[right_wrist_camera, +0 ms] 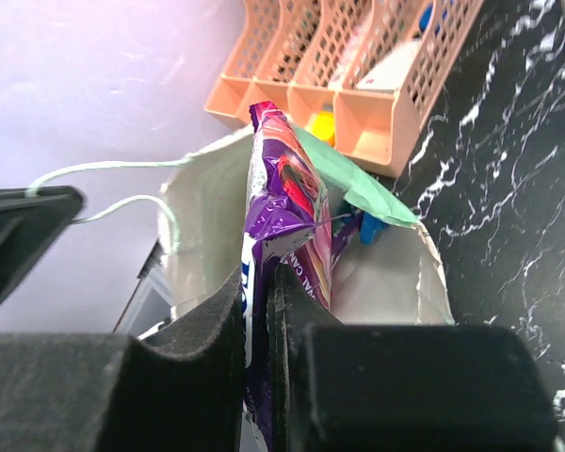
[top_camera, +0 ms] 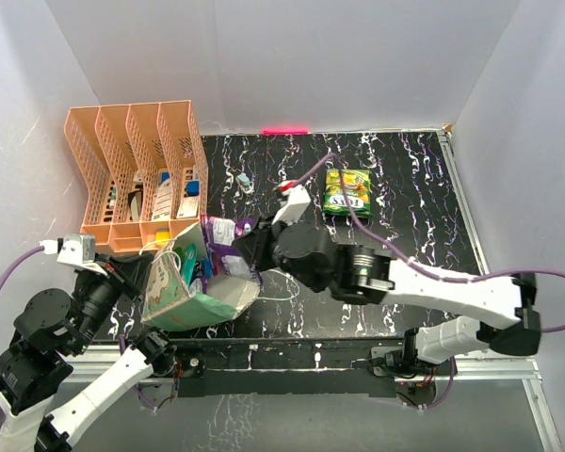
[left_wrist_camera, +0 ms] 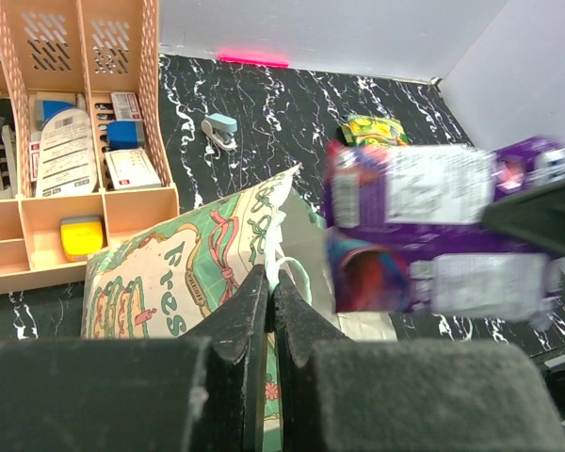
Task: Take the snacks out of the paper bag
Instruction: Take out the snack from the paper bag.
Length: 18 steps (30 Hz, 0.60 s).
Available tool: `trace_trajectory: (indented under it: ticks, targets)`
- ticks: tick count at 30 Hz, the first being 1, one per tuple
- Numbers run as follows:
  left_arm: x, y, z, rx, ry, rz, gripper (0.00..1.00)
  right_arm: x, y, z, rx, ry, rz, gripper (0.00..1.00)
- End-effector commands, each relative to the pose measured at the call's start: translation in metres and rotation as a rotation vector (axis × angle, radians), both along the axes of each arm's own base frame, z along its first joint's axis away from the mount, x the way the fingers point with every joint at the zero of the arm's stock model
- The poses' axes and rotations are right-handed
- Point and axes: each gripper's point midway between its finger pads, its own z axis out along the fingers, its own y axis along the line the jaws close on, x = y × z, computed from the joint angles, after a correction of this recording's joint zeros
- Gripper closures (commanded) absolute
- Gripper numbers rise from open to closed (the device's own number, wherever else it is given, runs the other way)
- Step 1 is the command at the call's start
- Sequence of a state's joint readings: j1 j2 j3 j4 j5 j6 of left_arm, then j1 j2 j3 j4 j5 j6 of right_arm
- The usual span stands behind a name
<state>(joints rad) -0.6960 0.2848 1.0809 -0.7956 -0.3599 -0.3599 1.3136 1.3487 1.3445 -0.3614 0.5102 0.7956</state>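
At the bag's left rim, the left gripper (left_wrist_camera: 270, 282) is pinched tight on the paper of the bag (left_wrist_camera: 169, 273). At the bag's mouth, the right gripper (right_wrist_camera: 257, 282) is clamped nearly closed on a purple packet (right_wrist_camera: 287, 212), held edge-up. The rack (top_camera: 132, 160) stands just behind the bag. A green packet (top_camera: 347, 191) lies well apart from it on the table (top_camera: 414, 188).

Light was bright, even and diffuse in all views, washing the white walls (top_camera: 264, 56) pale. A pink-red strip (top_camera: 284, 131) glowed at the counter's (top_camera: 405, 188) upper edge. The purple packet (left_wrist_camera: 433, 226) looked smeared and unfocused from the left wrist. The left pincer (left_wrist_camera: 270, 282) and right pincer (right_wrist_camera: 256, 282) loomed dark and soft-edged; the paper bag's (right_wrist_camera: 202, 254) inside lay shaded.
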Motion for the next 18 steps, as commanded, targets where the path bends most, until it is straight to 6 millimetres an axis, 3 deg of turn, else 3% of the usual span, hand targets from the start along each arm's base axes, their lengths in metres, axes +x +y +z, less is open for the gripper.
trace_trajectory:
  ticks: [1,6,9,12,15,18]
  targets:
    - [0.004,0.005,0.003,0.009,0.003,0.035,1.0,-0.002,-0.04,0.091,0.165,-0.176,0.002,0.93]
    - [0.007,0.006,-0.002,0.027,0.016,0.053,1.0,0.013,-0.097,0.094,0.144,-0.26,-0.155,0.93]
    - [0.009,0.006,-0.008,0.042,0.03,0.058,1.0,0.031,-0.127,0.082,0.017,-0.351,-0.292,0.93]
    - [0.01,0.005,-0.011,0.054,0.041,0.059,1.0,0.059,-0.169,0.057,-0.179,-0.402,-0.558,0.93]
    - [0.011,0.006,-0.012,0.064,0.049,0.065,1.0,0.111,-0.203,0.032,-0.287,-0.383,-0.72,0.93]
    - [0.012,0.005,-0.012,0.065,0.051,0.067,1.0,0.167,-0.229,-0.001,-0.188,-0.257,-0.765,0.93]
